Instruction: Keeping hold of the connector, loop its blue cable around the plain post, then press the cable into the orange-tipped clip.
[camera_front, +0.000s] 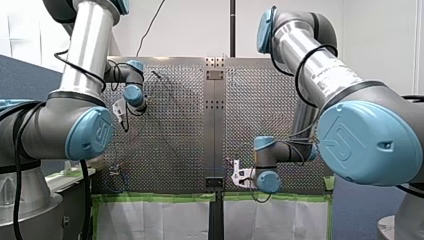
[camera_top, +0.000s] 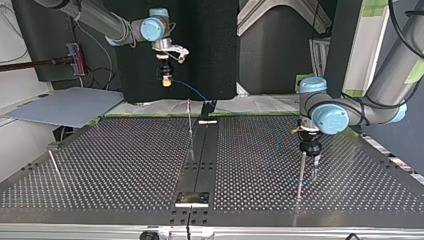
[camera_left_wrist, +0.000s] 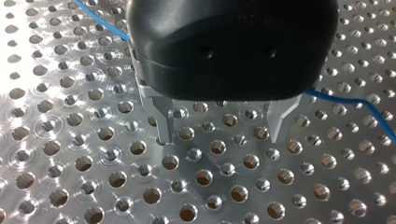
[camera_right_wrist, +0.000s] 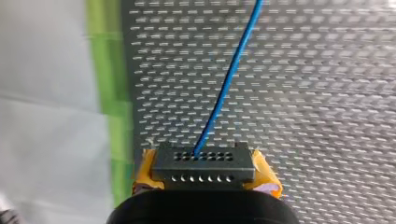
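Ahead of the right gripper, clamped on the connector, the blue cable runs straight out; the left gripper has its jaws apart, empty

The front camera sits behind and above the shoulders of the arms, looking out over the perforated table. The top camera faces back at them, high, from the table's opposite edge. The left wrist camera hangs close over the holes, behind the left gripper. The right wrist camera looks along the connector and blue cable. All four share the table.
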